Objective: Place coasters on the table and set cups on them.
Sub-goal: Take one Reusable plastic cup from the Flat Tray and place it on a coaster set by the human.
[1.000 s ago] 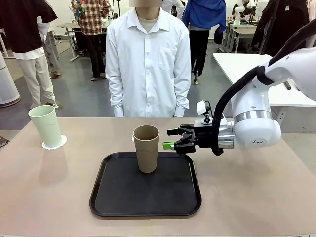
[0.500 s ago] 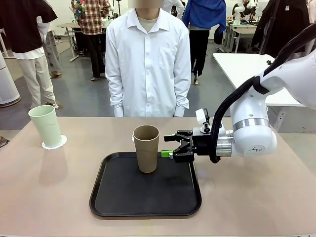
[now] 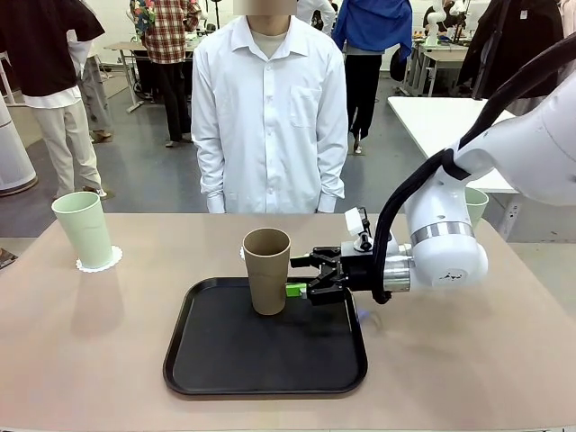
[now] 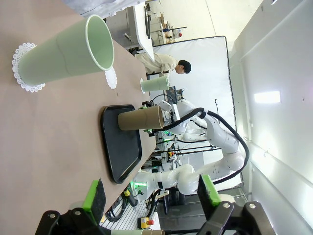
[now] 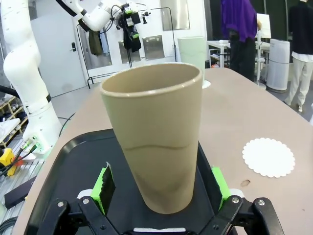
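Grey floor (image 3: pixel 153 171), white side table (image 3: pixel 441 121) at right, desks (image 3: pixel 441 56) farther back.

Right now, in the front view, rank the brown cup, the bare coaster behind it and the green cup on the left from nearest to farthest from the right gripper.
1. Brown cup, on the tray, just beyond the right gripper.
2. Bare coaster, peeking out behind that cup.
3. Green cup, far left, on its own coaster.

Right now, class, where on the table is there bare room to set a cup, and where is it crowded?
Bare table between the left green cup and the tray; also the near right corner. Crowded: right gripper flanking the brown cup.
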You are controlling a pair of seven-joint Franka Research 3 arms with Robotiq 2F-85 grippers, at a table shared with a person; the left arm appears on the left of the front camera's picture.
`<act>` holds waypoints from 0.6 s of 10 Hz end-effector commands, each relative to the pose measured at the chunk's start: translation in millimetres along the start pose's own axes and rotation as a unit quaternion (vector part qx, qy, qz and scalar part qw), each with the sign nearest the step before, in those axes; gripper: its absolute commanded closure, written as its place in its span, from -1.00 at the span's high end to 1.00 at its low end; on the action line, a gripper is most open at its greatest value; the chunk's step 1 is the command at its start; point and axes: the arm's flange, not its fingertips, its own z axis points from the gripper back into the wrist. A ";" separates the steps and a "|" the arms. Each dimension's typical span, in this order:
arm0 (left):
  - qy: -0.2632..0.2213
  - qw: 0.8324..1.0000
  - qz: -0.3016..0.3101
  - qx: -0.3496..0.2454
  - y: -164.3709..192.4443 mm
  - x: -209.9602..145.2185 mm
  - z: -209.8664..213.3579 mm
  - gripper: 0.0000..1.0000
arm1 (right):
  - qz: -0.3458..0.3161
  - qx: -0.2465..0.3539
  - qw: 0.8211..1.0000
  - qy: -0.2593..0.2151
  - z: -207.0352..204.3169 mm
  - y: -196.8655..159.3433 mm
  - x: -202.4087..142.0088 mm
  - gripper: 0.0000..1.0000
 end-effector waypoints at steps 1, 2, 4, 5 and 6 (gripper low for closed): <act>-0.004 1.000 -0.003 0.000 -2.4 -1.7 0.1 1.00 | 0.010 -0.001 1.000 0.010 -5.4 -9.0 -6.9 1.00; -0.004 1.000 -0.003 0.000 -2.4 -1.7 0.1 1.00 | 0.009 0.000 1.000 0.013 -7.4 -10.7 -8.5 1.00; -0.004 1.000 -0.003 0.000 -2.4 -1.7 0.1 1.00 | 0.006 0.007 1.000 0.016 -13.0 -10.6 -11.1 1.00; -0.004 1.000 -0.003 0.000 -2.4 -1.7 0.1 1.00 | 0.005 0.011 1.000 0.020 -16.7 -11.1 -12.5 1.00; -0.004 1.000 -0.003 0.000 -2.4 -1.7 0.1 1.00 | 0.004 0.014 1.000 0.023 -20.5 -11.7 -13.8 1.00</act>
